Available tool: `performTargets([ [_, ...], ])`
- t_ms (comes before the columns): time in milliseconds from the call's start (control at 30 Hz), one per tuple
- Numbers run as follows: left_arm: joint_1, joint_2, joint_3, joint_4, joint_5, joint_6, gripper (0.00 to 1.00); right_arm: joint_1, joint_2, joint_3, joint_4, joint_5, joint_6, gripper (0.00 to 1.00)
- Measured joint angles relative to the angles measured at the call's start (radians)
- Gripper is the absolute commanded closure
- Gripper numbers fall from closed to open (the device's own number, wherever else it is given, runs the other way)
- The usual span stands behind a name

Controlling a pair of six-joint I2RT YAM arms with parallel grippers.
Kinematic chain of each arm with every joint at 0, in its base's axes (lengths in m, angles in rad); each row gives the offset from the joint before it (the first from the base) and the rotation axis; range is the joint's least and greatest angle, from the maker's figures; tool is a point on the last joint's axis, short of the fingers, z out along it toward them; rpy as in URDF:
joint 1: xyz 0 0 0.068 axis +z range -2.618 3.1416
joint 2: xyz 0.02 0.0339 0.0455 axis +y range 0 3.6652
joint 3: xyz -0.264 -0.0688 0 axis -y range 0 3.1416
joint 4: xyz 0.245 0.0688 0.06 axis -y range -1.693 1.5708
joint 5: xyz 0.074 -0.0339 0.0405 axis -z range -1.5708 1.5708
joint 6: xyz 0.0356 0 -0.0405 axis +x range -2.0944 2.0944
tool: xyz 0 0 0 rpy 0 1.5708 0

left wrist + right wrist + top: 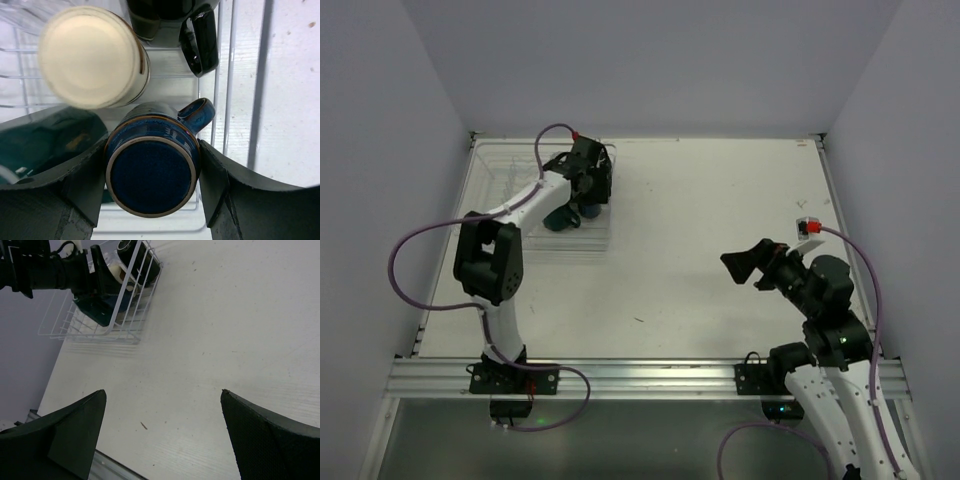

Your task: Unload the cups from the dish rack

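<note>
Inside the dish rack (231, 75), squeezing the blue cup (150, 145) across its round sides with the left claw (152, 172); probably glazed, slick, breakable. Holding nothing with the wide-open right claw (162, 430).

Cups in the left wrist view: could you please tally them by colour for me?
Cream cup: 1
Black mug: 1
Blue cup: 1
Teal cup: 1, partly hidden
Total: 4

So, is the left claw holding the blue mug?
Yes, the left gripper has a finger pressed against each side of the blue mug.
</note>
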Motion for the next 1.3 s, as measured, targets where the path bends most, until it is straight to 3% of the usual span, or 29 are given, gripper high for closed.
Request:
performTargets([
  [400,-0.002,-0.362,0.019,-0.048,0.034,-0.005,1.0,0.0,0.156,0.0,0.098,-0.12,0.01,0.04],
  [533,-0.002,-0.52,-0.051,0.031,0.18,-0.016,1.0,0.0,0.185,-0.006,0.177,-0.202,0.053,0.04],
  [767,-0.003,-0.757,-0.337,0.238,0.507,-0.079,1.0,0.0,0.238,-0.074,0.436,-0.384,0.207,0.06],
  [1033,-0.004,-0.916,-0.728,0.595,0.769,-0.393,1.0,0.003,0.281,-0.241,0.877,-0.529,0.404,0.2],
  [1167,-0.004,-0.977,-0.871,0.795,0.795,-0.595,1.0,0.045,0.332,-0.268,1.062,-0.541,0.455,0.28],
  [1300,-0.004,-1.026,-0.945,0.938,0.784,-0.744,1.0,0.089,0.417,-0.273,1.221,-0.559,0.5,0.29],
])
